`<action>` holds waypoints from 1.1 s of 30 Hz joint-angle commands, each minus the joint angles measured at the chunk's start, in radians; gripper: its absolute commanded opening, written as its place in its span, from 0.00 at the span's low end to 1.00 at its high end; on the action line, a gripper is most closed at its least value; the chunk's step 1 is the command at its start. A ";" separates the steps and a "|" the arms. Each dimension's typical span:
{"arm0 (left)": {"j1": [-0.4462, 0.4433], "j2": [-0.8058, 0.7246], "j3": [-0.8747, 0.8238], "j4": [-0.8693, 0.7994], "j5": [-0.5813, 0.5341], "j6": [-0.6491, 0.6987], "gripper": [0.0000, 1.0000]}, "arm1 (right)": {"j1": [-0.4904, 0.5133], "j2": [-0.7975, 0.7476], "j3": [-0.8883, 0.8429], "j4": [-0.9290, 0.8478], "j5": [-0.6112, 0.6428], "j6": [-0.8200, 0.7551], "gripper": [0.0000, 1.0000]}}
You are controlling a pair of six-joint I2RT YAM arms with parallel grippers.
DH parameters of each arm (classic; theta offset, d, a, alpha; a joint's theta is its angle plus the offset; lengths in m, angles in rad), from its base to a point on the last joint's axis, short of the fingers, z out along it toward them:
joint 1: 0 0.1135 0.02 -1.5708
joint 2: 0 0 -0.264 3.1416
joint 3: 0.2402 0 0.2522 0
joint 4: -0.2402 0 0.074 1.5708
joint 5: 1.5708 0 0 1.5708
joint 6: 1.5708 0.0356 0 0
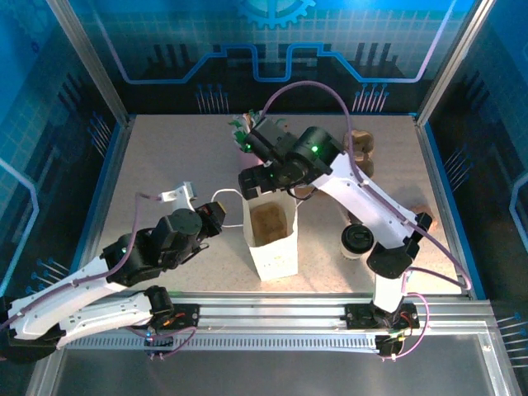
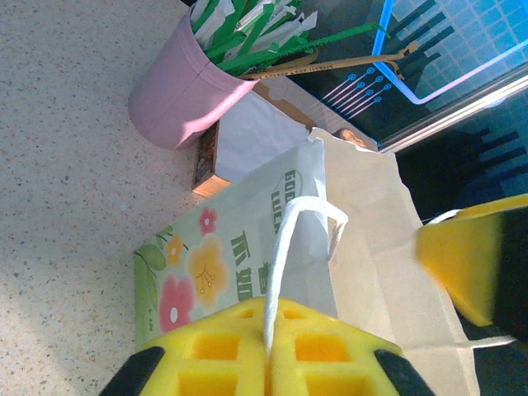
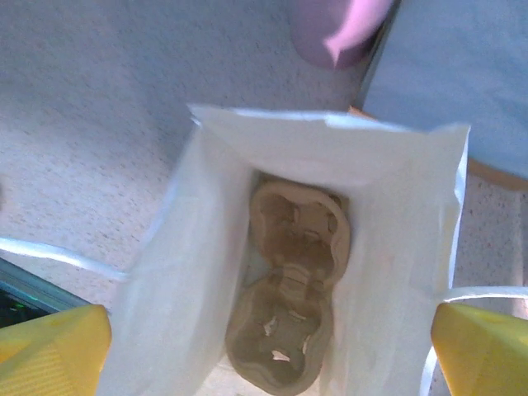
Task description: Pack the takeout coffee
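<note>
While the left claw (image 2: 264,351) pinches the bag handle (image 2: 276,264), the right claw (image 1: 252,181) gapes open above the bag (image 1: 274,252); the coffee (image 1: 357,239) stands rightward, by the table's near edge, nearer that arm.

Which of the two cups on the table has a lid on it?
The white paper cup with the black lid, standing right of the paper bag. The pink cup is open and stuffed with green-and-white sachets.

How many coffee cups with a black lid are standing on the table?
1. The coffee cup stands on the table to the right of the white paper bag, close beside the right arm; that arm may hide others.
</note>
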 commanded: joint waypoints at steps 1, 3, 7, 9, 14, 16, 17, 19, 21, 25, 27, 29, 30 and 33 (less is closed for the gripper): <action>-0.008 -0.003 0.034 -0.029 -0.010 0.023 0.19 | -0.004 0.036 0.134 -0.121 0.005 -0.028 1.00; -0.010 -0.003 0.038 -0.035 -0.009 0.024 0.31 | 0.002 0.038 0.196 -0.162 0.013 -0.028 1.00; -0.013 -0.011 0.059 -0.054 -0.023 0.042 0.56 | 0.022 -0.033 0.130 -0.186 0.039 -0.018 1.00; -0.013 -0.017 0.076 -0.062 -0.038 0.068 0.66 | 0.037 -0.094 0.052 -0.175 0.062 -0.006 1.00; -0.012 -0.016 0.137 -0.079 -0.090 0.201 0.87 | 0.069 -0.278 -0.181 -0.097 0.077 0.034 1.00; -0.011 -0.016 0.161 -0.062 -0.109 0.295 0.93 | 0.077 -0.344 -0.260 -0.060 0.081 0.043 1.00; -0.011 -0.016 0.172 -0.054 -0.118 0.344 0.96 | 0.079 -0.374 -0.291 -0.044 0.080 0.047 1.00; -0.008 -0.014 0.184 0.005 -0.109 0.477 0.99 | 0.080 -0.420 -0.341 -0.020 0.080 0.046 1.00; 0.000 -0.008 0.198 0.056 -0.095 0.598 0.99 | 0.081 -0.453 -0.386 -0.008 0.083 0.046 1.00; 0.068 0.062 0.252 0.116 0.065 0.813 0.99 | 0.080 -0.514 -0.477 0.015 0.087 0.044 1.00; 0.132 0.108 0.275 0.123 0.213 0.889 0.99 | 0.077 -0.544 -0.523 0.042 0.080 0.043 1.00; 0.237 0.177 0.308 0.108 0.369 0.918 0.99 | 0.071 -0.573 -0.579 0.076 0.069 0.048 1.00; 0.287 0.208 0.327 0.096 0.457 0.929 0.99 | 0.070 -0.584 -0.602 0.090 0.060 0.052 1.00; 0.438 0.328 0.411 0.035 0.704 0.930 0.99 | 0.068 -0.604 -0.650 0.114 0.046 0.067 1.00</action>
